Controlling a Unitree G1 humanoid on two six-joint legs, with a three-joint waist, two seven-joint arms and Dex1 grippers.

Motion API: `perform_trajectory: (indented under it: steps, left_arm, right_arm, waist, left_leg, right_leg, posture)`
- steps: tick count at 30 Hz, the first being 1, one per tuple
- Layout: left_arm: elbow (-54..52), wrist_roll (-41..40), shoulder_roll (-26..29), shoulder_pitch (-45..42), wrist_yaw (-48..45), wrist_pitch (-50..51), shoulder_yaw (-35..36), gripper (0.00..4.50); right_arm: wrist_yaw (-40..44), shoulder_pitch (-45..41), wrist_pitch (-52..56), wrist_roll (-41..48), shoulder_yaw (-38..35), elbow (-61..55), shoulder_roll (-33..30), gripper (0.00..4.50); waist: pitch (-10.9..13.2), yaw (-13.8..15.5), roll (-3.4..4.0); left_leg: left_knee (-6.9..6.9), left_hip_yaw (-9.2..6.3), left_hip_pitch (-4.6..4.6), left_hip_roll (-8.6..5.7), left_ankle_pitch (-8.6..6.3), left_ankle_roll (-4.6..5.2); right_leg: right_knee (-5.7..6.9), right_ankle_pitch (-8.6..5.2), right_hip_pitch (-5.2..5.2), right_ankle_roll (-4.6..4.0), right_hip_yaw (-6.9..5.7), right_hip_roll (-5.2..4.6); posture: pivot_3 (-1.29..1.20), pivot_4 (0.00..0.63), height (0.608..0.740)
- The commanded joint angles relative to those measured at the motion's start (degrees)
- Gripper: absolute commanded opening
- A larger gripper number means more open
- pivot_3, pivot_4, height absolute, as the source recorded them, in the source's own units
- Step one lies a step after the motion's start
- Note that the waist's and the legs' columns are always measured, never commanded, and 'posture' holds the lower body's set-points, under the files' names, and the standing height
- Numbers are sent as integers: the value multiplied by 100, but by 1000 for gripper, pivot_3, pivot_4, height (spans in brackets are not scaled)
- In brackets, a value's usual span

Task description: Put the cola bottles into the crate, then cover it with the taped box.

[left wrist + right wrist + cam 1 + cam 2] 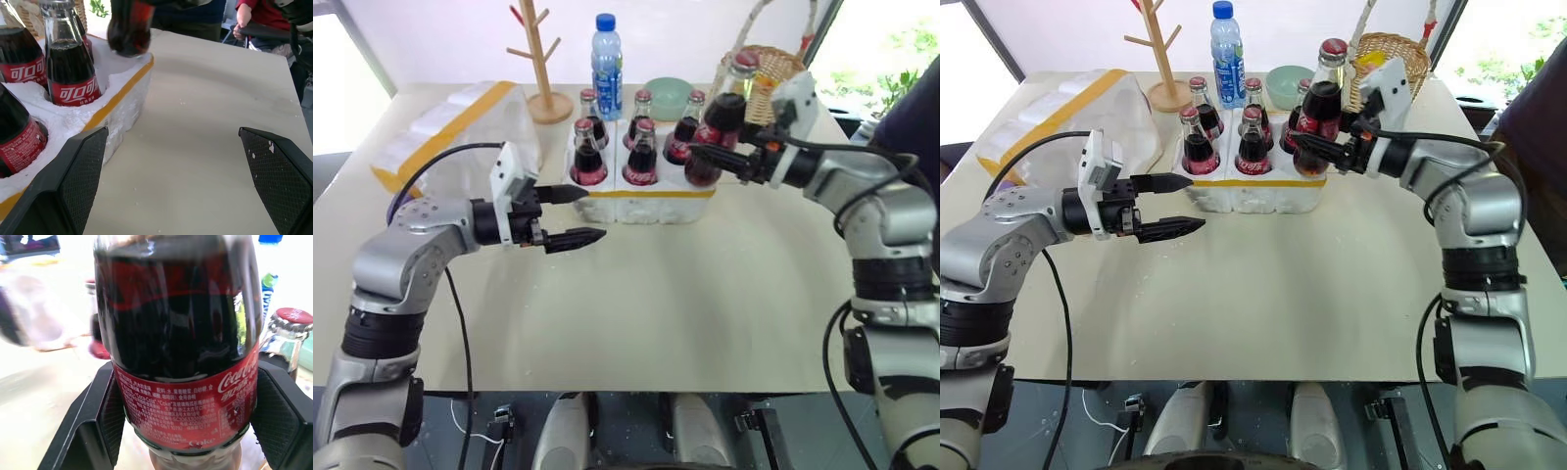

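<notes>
Glass, the held bottle: your right gripper point(1310, 147) is clenched on the sixth small dark cola bottle with red label and red cap point(1320, 103), fingers on either side of the label band. It hangs upright above the near right corner of the crate.

Crate: the low white foam block with round wells and a yellow tape strip round its top edge sits mid-counter. Five cola bottles point(588, 155) stand in its wells; the near right well looks to be the free one.

Left gripper: your left gripper point(570, 215) is released, fingers wide apart, empty, just beside the crate's left end without touching it.

Taped box: the large white foam box with wide yellow tape bands point(445, 127) lies on the beige counter point(705, 294) left of the crate, untouched.

Handling, bottle: judge it rigid, smooth and fairly heavy for its size, breakable if dropped or knocked against its neighbours. The label band is a good hold; keep it vertical as you lower.

Handling, foam: likely light and crumbly; crumbs dot the counter. The box is wide, so take it by opposite sides with both grippers.

Other: a clear blue-capped water bottle point(606, 54), wooden mug tree point(536, 59) and wicker basket point(1400, 54) stand behind.
</notes>
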Motion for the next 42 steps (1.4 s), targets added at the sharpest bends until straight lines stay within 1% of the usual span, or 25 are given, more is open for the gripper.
perform_trajectory:
  steps: [1, 3, 6, 14, 16, 17, 18, 23, 28, 31, 34, 36, 38, 40, 42]
  left_arm:
    - [-297, -127, 73, 5, 111, 29, 226, 4500]
    - [-365, -165, 77, 46, 171, 58, 250, 4500]
    - [-449, -218, 79, 101, 243, 104, 285, 4500]
    - [-308, -135, 39, 60, 310, -21, 248, 4500]
    - [-278, -134, 22, 22, 325, -32, 242, 4500]
    - [-279, -128, 26, 24, 315, -37, 225, 4500]
    - [-281, -133, 32, 24, 303, -32, 215, 4500]
    - [-224, -115, 55, -5, 273, -12, 194, 4500]
    - [-242, -101, 171, 15, 291, 46, 284, 4500]
    - [-545, -219, 598, 337, 283, 237, 676, 4500]
    - [-857, -303, 1342, 889, 98, 472, 1366, 4500]
    - [-996, -353, 1953, 1343, -85, 785, 2050, 4500]
    - [-1012, -401, 2441, 1772, -299, 1186, 2789, 4500]
    - [-960, -242, 2886, 2372, -693, 1573, 3595, 4500]
    - [-831, 98, 3206, 3053, -1149, 1783, 4307, 4500]
  right_arm:
    - [-41, -543, -574, -274, -109, 650, 191, 2820]
    - [-34, -704, -681, -389, -116, 1046, 292, 2820]
    - [96, -722, -731, -570, 2, 1399, 382, 2820]
    - [351, -387, -581, -739, 174, 1293, 571, 2820]
    - [356, -363, -516, -759, 145, 1295, 551, 3877]
    - [336, -355, -521, -793, 122, 1329, 531, 4211]
    - [312, -350, -513, -828, 95, 1367, 508, 4426]
    - [256, -262, -391, -900, 22, 1378, 403, 4426]
    - [484, -58, -360, -991, 103, 910, 18, 4426]
    - [1014, 89, 7, -841, 4, 295, -673, 4426]
    - [1824, 177, 513, -442, -256, -345, -1605, 4426]
    - [2365, 171, 857, -92, -468, -645, -2225, 4426]
    - [2788, 149, 1077, 200, -642, -838, -2662, 4426]
    - [3096, 31, 1289, 515, -834, -970, -2967, 4426]
    - [3215, -215, 1578, 778, -953, -993, -3141, 4426]
  waist:
    - [0, -21, 0]
    - [1, -25, 0]
    - [1, -26, 0]
    - [-1, -42, -1]
    - [1, -37, 1]
    - [2, -28, 3]
    - [2, -28, 3]
    - [1, -38, 2]
    - [1, -25, 2]
    - [2, -33, 3]
    - [6, -32, 4]
    - [8, -40, 3]
    - [9, -59, 3]
    - [9, -80, 2]
    - [10, -122, 6]
  left_leg:
    - [-1, 0, 1, 0, 0, 0]
    - [-3, 0, 1, 0, 0, 0]
    - [-3, 1, 2, 1, 0, 0]
    - [0, 1, 15, 2, 0, -1]
    - [0, 1, 14, 2, 0, -1]
    - [0, 1, 12, 2, 1, -1]
    - [0, 2, 10, 1, 1, -1]
    - [0, 2, 10, 1, 1, -2]
    - [0, 2, 10, 1, 1, -1]
    - [0, 2, 9, 1, 1, -2]
    - [-7, 3, 2, 3, 0, -1]
    - [-13, 5, 4, 5, 0, -1]
    - [-16, 10, 3, 9, -1, -3]
    - [-18, 13, 8, 12, -2, -4]
    - [-19, 24, 12, 17, -3, -6]
  right_leg:
    - [0, 0, 0, 0, 0, 0]
    - [0, 0, -1, 0, 0, 0]
    - [4, 0, -1, 0, 0, 1]
    - [17, 0, 5, 0, 1, 1]
    - [19, 0, 4, 0, 0, 1]
    - [19, 0, 2, 0, 0, 1]
    - [19, 0, 0, 0, 1, 0]
    - [18, 0, 0, 0, 0, 1]
    - [17, 0, -1, 0, 0, 1]
    - [17, 0, -1, 0, 0, 0]
    - [18, -1, -14, -1, 2, 0]
    - [17, -3, -19, -4, 1, 0]
    - [17, -17, -26, -28, 1, 0]
    - [16, -27, -25, -45, 1, 0]
    - [12, -36, -28, -60, 1, -1]
  posture:
    - [0, 150, 740]
    - [0, 150, 740]
    - [0, 150, 740]
    - [0, 150, 740]
    - [0, 150, 740]
    - [0, 150, 740]
    - [0, 150, 740]
    - [0, 150, 740]
    - [0, 150, 740]
    - [0, 150, 740]
    - [0, 150, 740]
    - [0, 150, 740]
    - [0, 150, 740]
    - [0, 150, 740]
    - [0, 150, 740]
